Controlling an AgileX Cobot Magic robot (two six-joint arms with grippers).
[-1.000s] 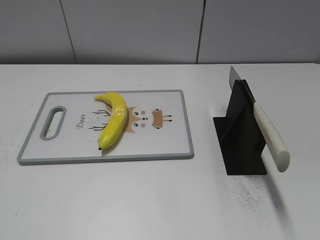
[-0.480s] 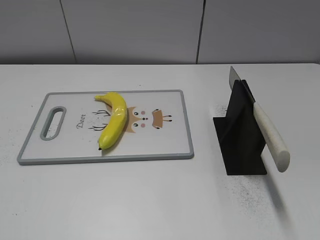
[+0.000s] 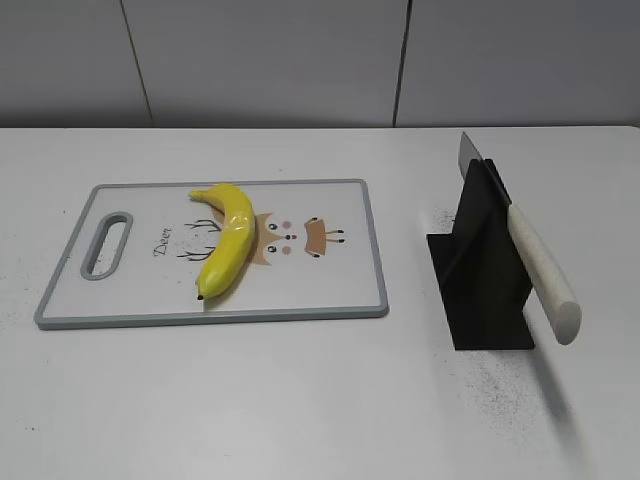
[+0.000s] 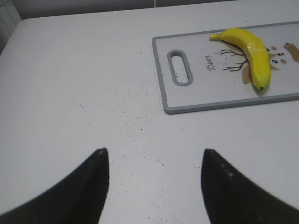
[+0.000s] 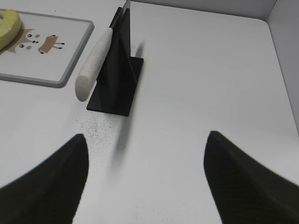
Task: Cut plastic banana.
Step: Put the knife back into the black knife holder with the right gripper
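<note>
The glossy yellow plastic banana (image 3: 228,240) lies whole on the white cutting board (image 3: 330,290), left of its deer picture. It also shows in the left wrist view (image 4: 252,49) and, partly, in the right wrist view (image 5: 8,28). A knife with a white handle (image 3: 540,270) rests slanted in a black stand (image 3: 482,265), handle toward the front; it shows in the right wrist view (image 5: 93,63) too. My left gripper (image 4: 153,151) is open and empty over bare table, left and in front of the board. My right gripper (image 5: 145,135) is open and empty, in front of the stand.
The cutting board (image 4: 210,105) has a grey rim and a handle slot (image 3: 107,243) at its left end. Dark specks dot the white table near the stand (image 5: 114,79) and near the left gripper. A grey wall stands behind the table.
</note>
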